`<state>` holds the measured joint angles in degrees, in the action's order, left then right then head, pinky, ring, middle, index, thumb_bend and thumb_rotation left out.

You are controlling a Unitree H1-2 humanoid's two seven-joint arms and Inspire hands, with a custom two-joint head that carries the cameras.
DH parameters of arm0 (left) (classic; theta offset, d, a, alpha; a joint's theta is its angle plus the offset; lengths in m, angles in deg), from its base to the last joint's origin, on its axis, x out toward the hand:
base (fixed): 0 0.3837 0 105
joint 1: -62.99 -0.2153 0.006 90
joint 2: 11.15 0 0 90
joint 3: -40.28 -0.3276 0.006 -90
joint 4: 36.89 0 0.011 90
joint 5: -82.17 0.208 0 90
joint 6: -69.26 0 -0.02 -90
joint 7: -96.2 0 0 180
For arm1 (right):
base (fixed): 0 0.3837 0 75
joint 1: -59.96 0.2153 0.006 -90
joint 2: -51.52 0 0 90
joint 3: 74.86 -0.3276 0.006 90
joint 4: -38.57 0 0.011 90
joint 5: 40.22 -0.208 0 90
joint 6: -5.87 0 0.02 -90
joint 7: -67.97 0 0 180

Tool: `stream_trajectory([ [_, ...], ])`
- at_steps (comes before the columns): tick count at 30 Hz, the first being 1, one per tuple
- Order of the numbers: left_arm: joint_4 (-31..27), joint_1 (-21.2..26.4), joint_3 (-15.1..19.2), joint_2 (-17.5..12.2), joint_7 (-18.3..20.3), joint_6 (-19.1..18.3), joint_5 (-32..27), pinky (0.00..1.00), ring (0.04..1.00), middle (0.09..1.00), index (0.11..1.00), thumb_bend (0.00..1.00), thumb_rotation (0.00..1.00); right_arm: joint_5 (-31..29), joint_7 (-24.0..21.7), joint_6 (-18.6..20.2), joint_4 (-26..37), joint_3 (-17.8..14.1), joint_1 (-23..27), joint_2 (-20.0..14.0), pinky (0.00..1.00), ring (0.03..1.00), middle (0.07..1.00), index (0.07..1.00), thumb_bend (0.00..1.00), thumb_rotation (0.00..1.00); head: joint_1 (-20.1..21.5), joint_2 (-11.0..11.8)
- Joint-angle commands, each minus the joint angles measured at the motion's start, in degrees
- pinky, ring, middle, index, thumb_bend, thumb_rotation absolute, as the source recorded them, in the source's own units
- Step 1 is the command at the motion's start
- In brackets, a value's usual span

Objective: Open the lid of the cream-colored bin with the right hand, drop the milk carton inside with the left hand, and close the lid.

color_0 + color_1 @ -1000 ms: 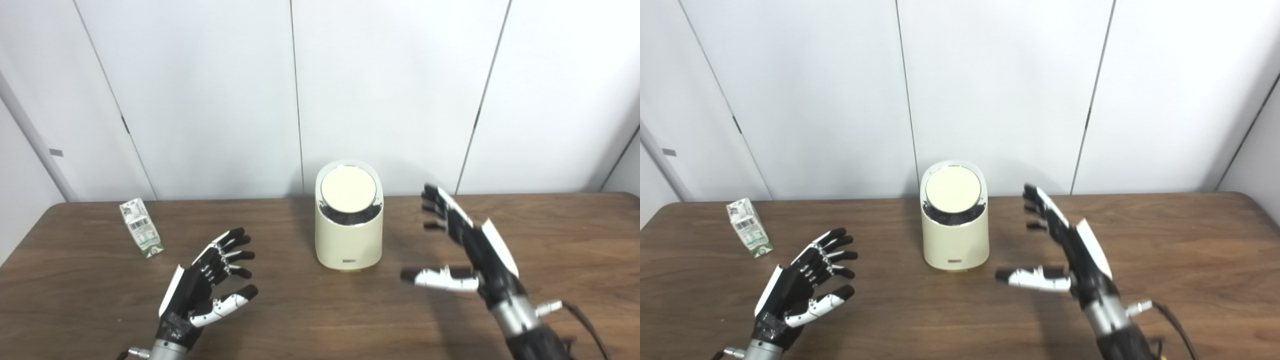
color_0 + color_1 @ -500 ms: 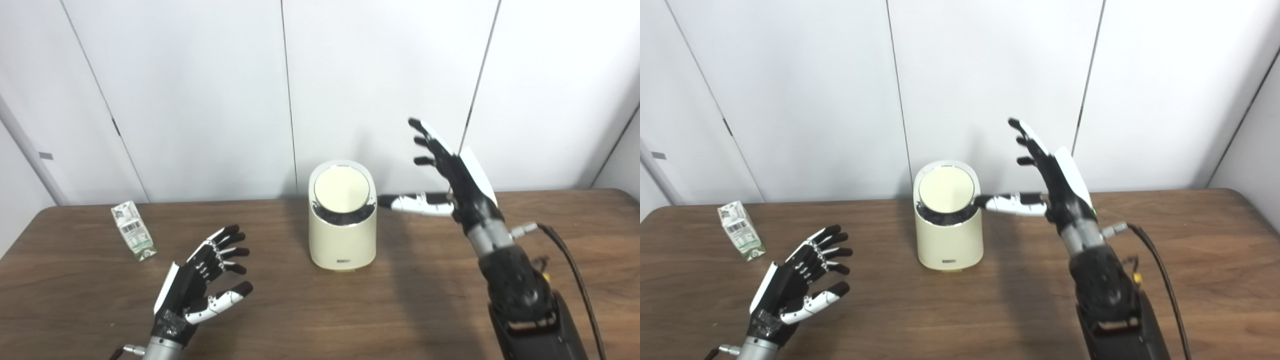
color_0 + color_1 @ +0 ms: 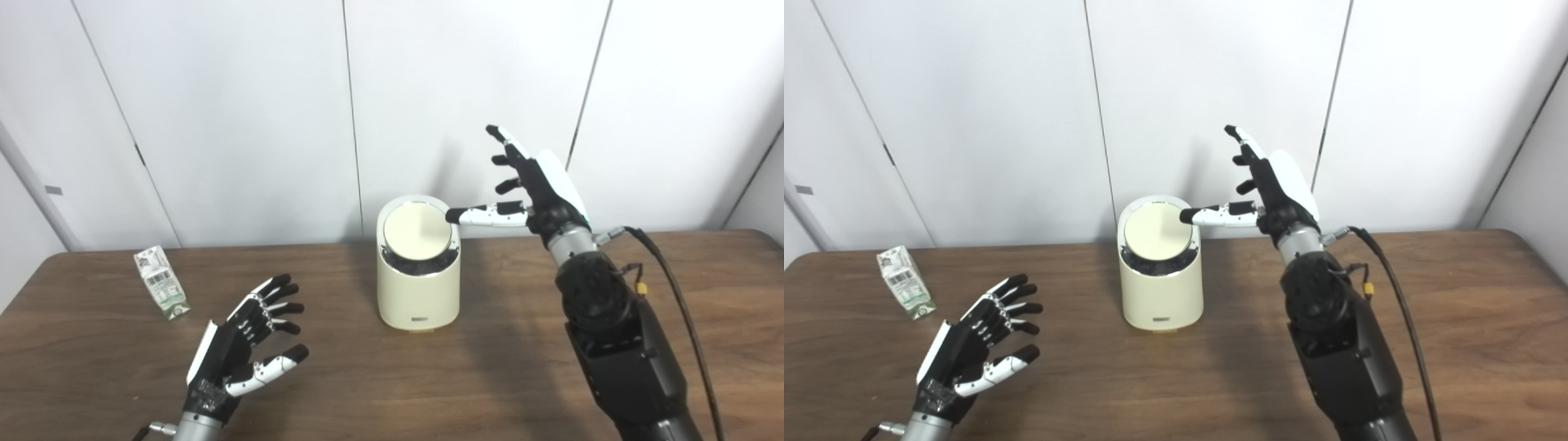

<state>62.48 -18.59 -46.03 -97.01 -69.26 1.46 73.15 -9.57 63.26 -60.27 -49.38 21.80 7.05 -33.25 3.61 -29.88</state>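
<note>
The cream-colored bin (image 3: 418,288) stands at the table's middle back, its round lid (image 3: 416,223) shut and tilted toward me. My right hand (image 3: 531,187) is open and raised beside the bin's upper right, its thumb tip at the lid's right rim. The milk carton (image 3: 160,290) stands upright at the far left of the table. My left hand (image 3: 245,343) is open and empty, hovering low over the table, right of and nearer than the carton. The scene shows likewise in the right eye view: bin (image 3: 1162,288), carton (image 3: 904,290), right hand (image 3: 1271,187), left hand (image 3: 977,343).
The wooden table (image 3: 429,380) runs to a white panelled wall (image 3: 245,110) close behind the bin. A black cable (image 3: 680,306) trails from my right forearm.
My right hand has risen from low over the table to the bin's upper right, thumb reaching the lid's rim. My left hand has barely moved. The camera has shifted slightly.
</note>
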Motion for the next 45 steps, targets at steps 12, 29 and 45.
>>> stream_trajectory([
  [12, 1.27, -0.85, -0.94, 0.66, 0.32, 0.83, -0.6, 0.6, 0.749, 0.841, 0.881, 0.73, 0.18, 6.46, 3.41, 0.53, -6.58, 4.92, 6.53, 1.3, 0.66, 0.849, 0.922, 0.932, 0.86, 0.31, -0.4, -0.23],
  [29, 0.06, -1.12, -1.16, 0.95, -0.15, -0.43, -0.39, 0.61, 0.755, 0.85, 0.885, 0.72, 0.17, 8.01, 3.28, -0.33, -7.88, 8.18, 6.0, 1.82, 0.68, 0.857, 0.916, 0.926, 0.91, 0.31, -0.87, -0.75],
  [45, -0.82, -1.28, -1.05, 1.23, -0.59, -0.77, 0.16, 0.6, 0.748, 0.844, 0.883, 0.73, 0.17, 7.56, 1.14, 0.07, -8.96, 8.99, 5.08, 0.65, 0.72, 0.889, 0.943, 0.936, 0.9, 0.29, -1.21, -1.57],
])
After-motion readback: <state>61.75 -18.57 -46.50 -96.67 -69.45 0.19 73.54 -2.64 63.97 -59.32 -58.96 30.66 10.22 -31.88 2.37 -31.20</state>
